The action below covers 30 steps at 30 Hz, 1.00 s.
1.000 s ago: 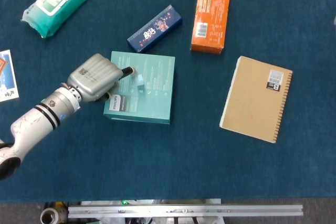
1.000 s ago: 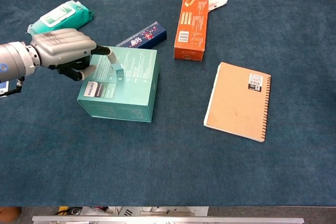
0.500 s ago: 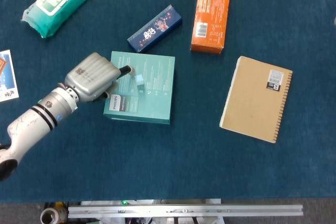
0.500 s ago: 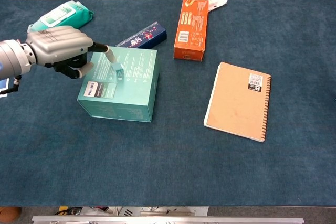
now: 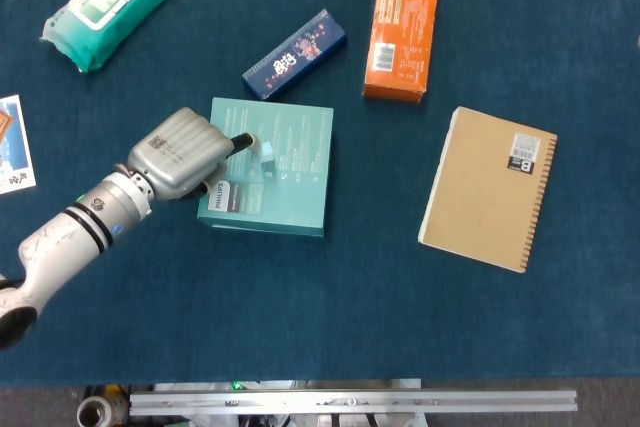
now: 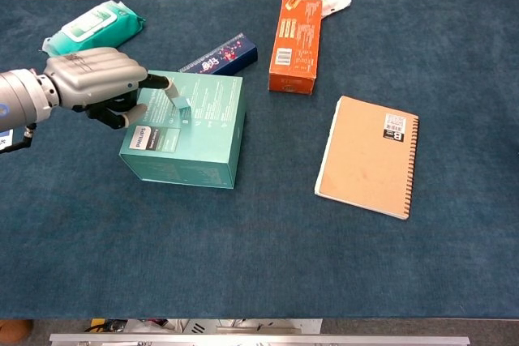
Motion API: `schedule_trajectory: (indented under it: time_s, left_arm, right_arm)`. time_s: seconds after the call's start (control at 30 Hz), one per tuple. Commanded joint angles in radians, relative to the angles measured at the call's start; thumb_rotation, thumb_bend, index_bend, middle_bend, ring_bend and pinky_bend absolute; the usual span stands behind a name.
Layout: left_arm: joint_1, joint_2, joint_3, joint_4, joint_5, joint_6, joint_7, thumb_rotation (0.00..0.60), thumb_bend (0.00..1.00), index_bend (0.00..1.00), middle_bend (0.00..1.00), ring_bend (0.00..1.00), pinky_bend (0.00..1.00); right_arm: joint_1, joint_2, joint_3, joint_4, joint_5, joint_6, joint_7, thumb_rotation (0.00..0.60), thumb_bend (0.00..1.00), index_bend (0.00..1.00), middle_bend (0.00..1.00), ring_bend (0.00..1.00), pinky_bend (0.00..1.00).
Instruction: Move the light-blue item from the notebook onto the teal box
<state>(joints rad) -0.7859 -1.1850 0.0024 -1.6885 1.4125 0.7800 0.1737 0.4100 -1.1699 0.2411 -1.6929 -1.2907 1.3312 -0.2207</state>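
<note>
Compared with one second ago, only a small shift of the left hand [image 5: 183, 153]: pulled a little toward the far left half a second ago, now back close to the light-blue item [image 5: 267, 154]. No visible move of the item itself in that time. Already lying on the top of the teal box [image 5: 285, 182], near its middle, and well apart from the notebook [image 5: 489, 190] on the right, which is bare. Judged from this, the carrying part of the task done; what is left seems to be only letting go and taking the hand away without knocking the item over.

About the hand: most fingers curled in under the silver back, one dark finger stretched out toward the item. Cannot tell if still pinching it, only touching it, or already free of it.

From the head view, looking straight down: a thin strip of teal between the fingertip and the item, so perhaps no contact. No height of the item to read there, only a small pale patch.

From the chest view, lower and from the near side: the light-blue item [image 6: 178, 101] standing tilted on the teal box [image 6: 199, 139], its upper end leaning toward the left hand [image 6: 91, 79] and seeming to meet the fingertip. Possibly only an overlap.

Right hand in neither view.
</note>
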Motion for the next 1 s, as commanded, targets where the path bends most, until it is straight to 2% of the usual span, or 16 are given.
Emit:
schedule_trajectory:
  time_s: [0.03,1.0]
  left_arm:
    - [-0.002,-0.002,-0.002,0.002,-0.004,-0.003,0.001,0.600,0.76,0.24,1.00,1.00,0.97]
    - [-0.002,-0.005,0.001,-0.037,-0.016,-0.002,0.049,0.600,0.76,0.24,1.00,1.00,0.97]
  right_arm:
    - [-0.001,0.000,0.000,0.000,0.000,0.000,0.001,0.600,0.48,0.67,0.98,1.00,1.00]
    - [-0.019,0.013,-0.001,0.002,-0.009,0.015,0.027,0.600,0.48,0.67,0.98,1.00,1.00]
